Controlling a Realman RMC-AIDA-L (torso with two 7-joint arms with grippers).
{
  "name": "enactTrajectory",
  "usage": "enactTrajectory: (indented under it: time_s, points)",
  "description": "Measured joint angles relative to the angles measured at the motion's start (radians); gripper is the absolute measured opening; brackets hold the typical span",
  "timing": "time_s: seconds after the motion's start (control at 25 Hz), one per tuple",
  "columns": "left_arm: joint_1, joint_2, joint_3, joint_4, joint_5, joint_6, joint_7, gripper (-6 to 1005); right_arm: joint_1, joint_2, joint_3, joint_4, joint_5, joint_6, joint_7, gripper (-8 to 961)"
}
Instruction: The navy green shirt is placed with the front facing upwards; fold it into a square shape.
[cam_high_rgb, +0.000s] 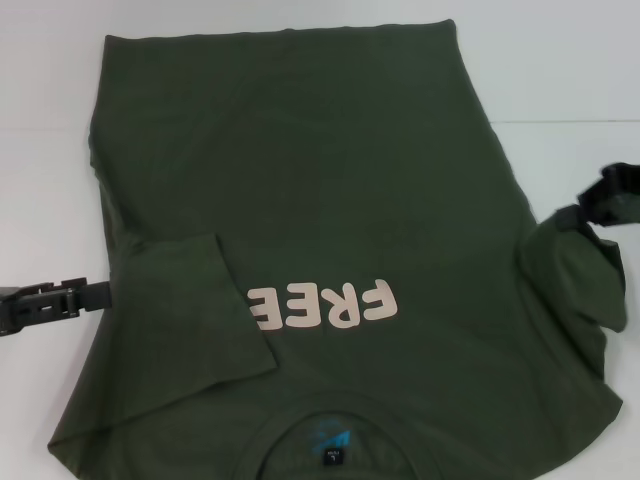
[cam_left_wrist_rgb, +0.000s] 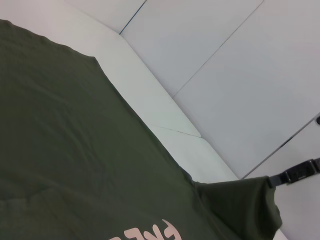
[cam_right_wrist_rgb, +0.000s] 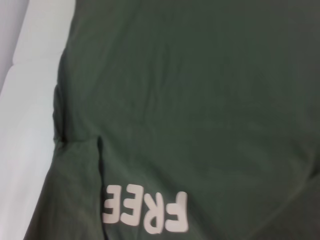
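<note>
Across the white table (cam_high_rgb: 560, 70), which shows as smooth pale panels with thin seams between them, the navy green shirt (cam_high_rgb: 300, 180) lies spread front up, filling most of the head view. Its cloth is a soft, matte dark olive cotton with faint creases, the hem lying far from the robot and the collar (cam_high_rgb: 335, 430) nearest it. On the robot's left the short sleeve (cam_high_rgb: 190, 310) is folded inward over the chest, forming a flat, roughly four-sided flap whose edge lies just beside the lettering (cam_high_rgb: 325, 305). That lettering is pale pinkish, thick and rounded, spelling "FREE", and reads upside down from the head camera. The sleeve on the robot's right is lifted and bunched into a rumpled hump, gathered up at the right gripper (cam_high_rgb: 600, 215), a black angular piece whose fingers are clamped on the sleeve's edge. The left gripper (cam_high_rgb: 85, 297), black and blocky, sits at the shirt's left edge beside the folded sleeve; whether its fingers are apart or together I cannot tell. Inside the ribbed round collar a small dark neck label (cam_high_rgb: 332, 457) shows.
</note>
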Motion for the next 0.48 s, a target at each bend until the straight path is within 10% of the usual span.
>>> enactTrajectory:
  time_s: [0.48]
  points:
    - [-0.003,-0.002,0.002,0.0,0.0,0.0,-0.003,906,0.137,0.014,-0.093,0.105,0.0,0.083,0.009,15]
